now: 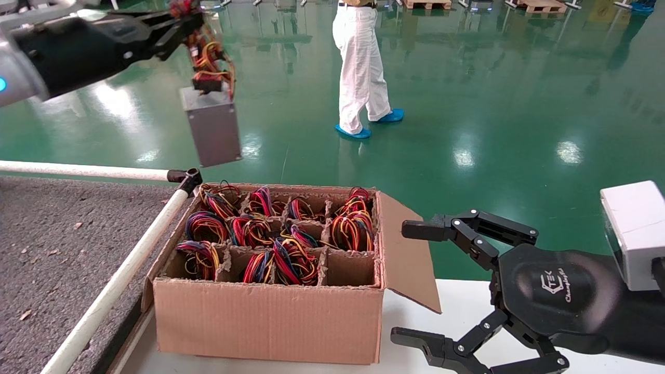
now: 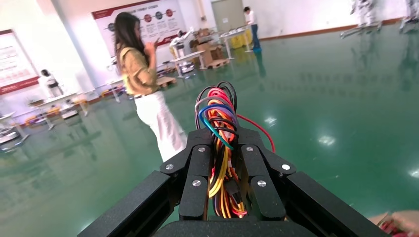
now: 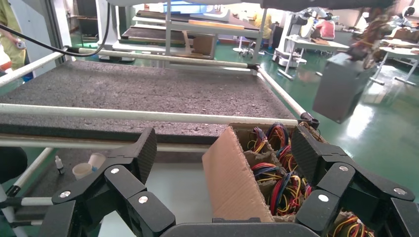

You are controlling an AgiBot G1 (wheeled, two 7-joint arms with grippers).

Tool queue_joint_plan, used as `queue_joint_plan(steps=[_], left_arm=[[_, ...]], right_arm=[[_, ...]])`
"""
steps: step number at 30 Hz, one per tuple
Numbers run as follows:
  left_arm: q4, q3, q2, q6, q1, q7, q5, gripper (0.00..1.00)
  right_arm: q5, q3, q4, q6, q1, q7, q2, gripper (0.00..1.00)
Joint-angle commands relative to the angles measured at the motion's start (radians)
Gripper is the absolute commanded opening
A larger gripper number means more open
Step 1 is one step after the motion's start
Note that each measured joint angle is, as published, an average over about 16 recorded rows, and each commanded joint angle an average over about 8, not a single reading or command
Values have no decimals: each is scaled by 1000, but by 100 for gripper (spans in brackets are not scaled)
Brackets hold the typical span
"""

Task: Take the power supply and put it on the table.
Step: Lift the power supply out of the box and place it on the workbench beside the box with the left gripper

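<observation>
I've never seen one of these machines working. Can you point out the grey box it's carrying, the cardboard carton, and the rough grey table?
power supply (image 1: 212,127): head view, front face of the hanging grey box.
cardboard carton (image 1: 267,319): head view, its front wall.
table (image 1: 57,228): head view, bare speckled surface.

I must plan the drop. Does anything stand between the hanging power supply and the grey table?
Nothing visible: the left hand holds the power supply by its wires, above the white rail edging the table.

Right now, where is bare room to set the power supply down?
The left gripper holds the power supply by its wires. The grey table, inside the white pipe rail, is bare. The carton is crowded with wire bundles.
</observation>
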Motion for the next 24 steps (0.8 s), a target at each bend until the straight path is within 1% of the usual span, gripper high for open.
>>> queue_joint_plan(steps=[1,9,20,24], left_arm=[[1,0,-15,7,4,7,0,0],[45,8,-49,-88,12,69,19,0],[82,13,-47,-192,43,159,31,0],[92,15,-43,-211,55,175,33,0]], right_arm=[[0,0,0,0,0,0,0,100],[0,0,0,0,0,0,0,100],[0,0,0,0,0,0,0,100],[0,0,0,0,0,0,0,100]])
